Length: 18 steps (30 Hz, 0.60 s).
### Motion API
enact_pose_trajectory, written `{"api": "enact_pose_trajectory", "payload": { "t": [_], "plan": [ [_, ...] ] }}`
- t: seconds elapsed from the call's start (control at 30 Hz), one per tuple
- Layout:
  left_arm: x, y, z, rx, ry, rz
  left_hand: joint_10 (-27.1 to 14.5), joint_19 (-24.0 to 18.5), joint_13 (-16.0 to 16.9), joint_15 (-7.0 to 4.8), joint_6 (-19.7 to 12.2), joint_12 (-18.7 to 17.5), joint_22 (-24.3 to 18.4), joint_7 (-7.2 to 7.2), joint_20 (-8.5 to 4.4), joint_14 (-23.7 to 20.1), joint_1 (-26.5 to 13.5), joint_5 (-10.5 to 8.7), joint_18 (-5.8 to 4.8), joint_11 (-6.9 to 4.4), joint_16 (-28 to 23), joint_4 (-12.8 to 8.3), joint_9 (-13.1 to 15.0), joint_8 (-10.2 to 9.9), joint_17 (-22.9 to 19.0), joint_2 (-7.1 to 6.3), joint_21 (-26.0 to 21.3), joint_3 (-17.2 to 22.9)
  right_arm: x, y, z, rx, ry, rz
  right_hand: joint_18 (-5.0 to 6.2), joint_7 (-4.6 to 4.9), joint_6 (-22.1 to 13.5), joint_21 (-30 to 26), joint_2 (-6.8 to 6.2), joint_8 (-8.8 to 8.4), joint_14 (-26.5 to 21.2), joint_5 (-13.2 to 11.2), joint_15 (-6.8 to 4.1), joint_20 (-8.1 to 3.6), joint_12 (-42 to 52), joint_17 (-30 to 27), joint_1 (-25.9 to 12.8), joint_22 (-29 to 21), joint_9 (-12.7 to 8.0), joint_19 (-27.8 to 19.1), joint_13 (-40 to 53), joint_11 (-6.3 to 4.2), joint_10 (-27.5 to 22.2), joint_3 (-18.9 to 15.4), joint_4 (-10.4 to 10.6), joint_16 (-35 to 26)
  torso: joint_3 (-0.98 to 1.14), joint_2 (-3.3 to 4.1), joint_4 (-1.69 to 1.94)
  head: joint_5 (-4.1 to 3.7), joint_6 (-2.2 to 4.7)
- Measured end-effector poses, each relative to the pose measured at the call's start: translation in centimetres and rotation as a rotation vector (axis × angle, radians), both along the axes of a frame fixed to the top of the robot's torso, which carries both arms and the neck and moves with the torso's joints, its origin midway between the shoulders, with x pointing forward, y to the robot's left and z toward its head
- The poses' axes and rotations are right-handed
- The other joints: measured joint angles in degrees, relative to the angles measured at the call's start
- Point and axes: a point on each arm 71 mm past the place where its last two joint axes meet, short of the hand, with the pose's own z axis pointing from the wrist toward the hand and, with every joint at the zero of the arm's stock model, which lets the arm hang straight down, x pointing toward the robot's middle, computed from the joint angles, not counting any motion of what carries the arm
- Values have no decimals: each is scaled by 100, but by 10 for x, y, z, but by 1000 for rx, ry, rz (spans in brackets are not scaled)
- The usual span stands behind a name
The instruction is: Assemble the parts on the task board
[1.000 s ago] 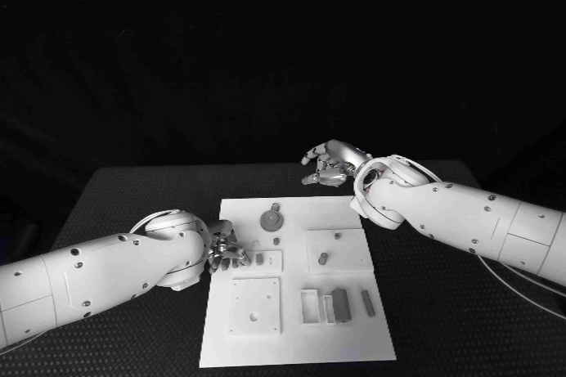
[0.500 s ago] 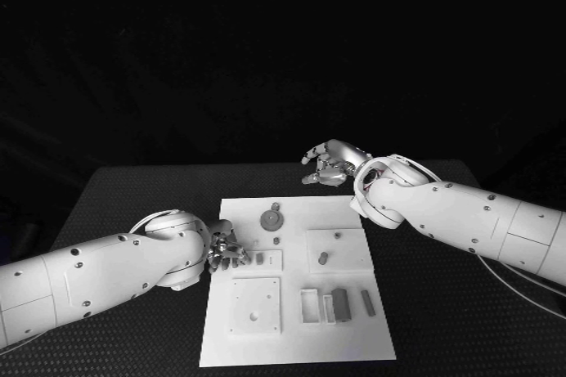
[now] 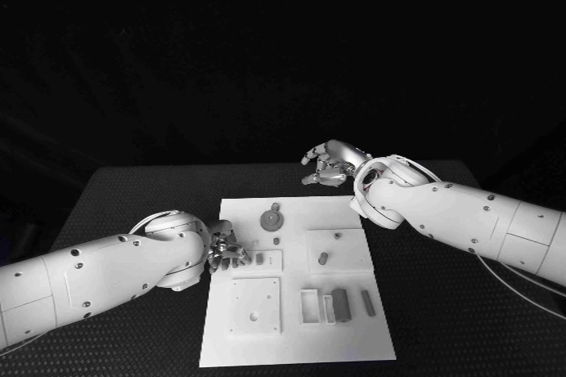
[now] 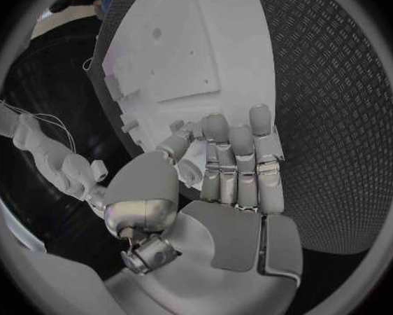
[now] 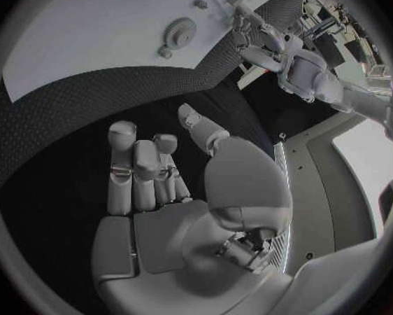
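Black tabletop (image 3: 141,197) under my task board (image 3: 295,344) — left hand (image 3: 226,253) curled at its edge, holding nothing; right hand (image 3: 331,164) beyond it — fingers half curled, empty.

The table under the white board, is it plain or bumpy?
Bumpy: the black table has a raised diamond pattern, clearest in the left wrist view.

The task board (image 3: 295,344) lies mid-surface (image 3: 130,197). Left hand (image 3: 226,252) sits at the board's left edge; right hand (image 3: 331,163) is beyond its far edge. A round part (image 3: 272,221) lies near the board's far end.
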Motion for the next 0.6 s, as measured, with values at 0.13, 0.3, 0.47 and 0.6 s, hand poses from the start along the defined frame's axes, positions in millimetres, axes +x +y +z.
{"api": "enact_pose_trajectory", "payload": {
  "t": [0.13,0.3,0.47,0.6],
  "plan": [
    [0,0,0,-1,-1,1,0,2,0,0,6,0,5,-4,-2,0,-32,0,0,0,0,15,0,-21,0,-32,0,-15,0,0,0,0,0,0,0,0,0,0,0,0,0,0,0,0,0,-5,0,0,0,0,0,0,0,0,0,0,2,-1,-1,-1,-2],
    [0,0,0,-3,-2,2,20,20,5,1,-2,22,7,-25,-20,1,-55,-1,0,-19,0,46,6,-22,0,-55,0,-15,0,0,0,0,1,1,0,2,-2,0,0,0,0,0,0,2,0,-5,0,0,0,-1,0,0,0,0,0,0,3,-1,-1,-3,-3],
    [0,0,0,-5,-3,3,21,20,5,1,7,22,12,-34,-20,1,-53,-1,0,-19,0,46,6,-22,-1,-53,0,-15,0,0,0,-1,1,0,0,6,-6,0,0,0,0,0,0,-4,0,-5,0,0,1,5,-6,0,0,0,0,0,3,-1,-1,2,2],
    [0,0,0,-6,-4,4,21,20,4,1,9,22,12,-35,-20,1,-53,-1,0,-19,0,46,5,-22,-1,-53,0,-15,0,0,0,-1,2,0,-1,9,-9,0,0,0,0,0,0,-11,0,-5,0,0,1,13,-6,0,0,0,0,0,3,-1,-1,2,3]
  ]
}}
